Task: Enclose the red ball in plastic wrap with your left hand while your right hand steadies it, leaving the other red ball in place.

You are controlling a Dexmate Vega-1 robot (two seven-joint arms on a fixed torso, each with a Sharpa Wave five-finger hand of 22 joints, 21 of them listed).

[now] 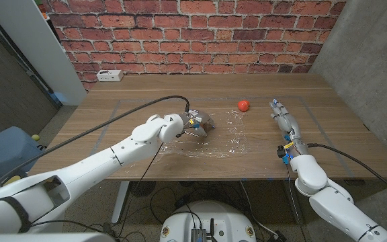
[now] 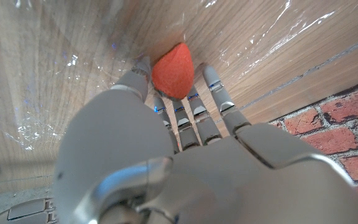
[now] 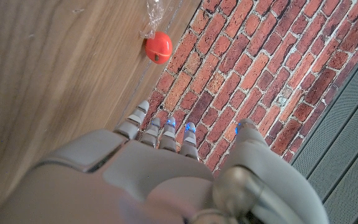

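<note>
While the left hand [image 2: 185,134] cups a red ball [image 2: 173,68] on the plastic wrap [image 1: 224,138], the wrapping is just starting; the right hand [image 1: 284,123] waits apart, fingers straight and empty, and should come steady it; the other ball [image 1: 244,105] sits beyond.

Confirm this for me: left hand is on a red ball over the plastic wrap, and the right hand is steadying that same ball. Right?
Not quite. The left hand is at a red ball on the plastic wrap, as the left wrist view shows. But in the head view the right hand stands apart, touching neither that ball nor the other red ball.
</note>
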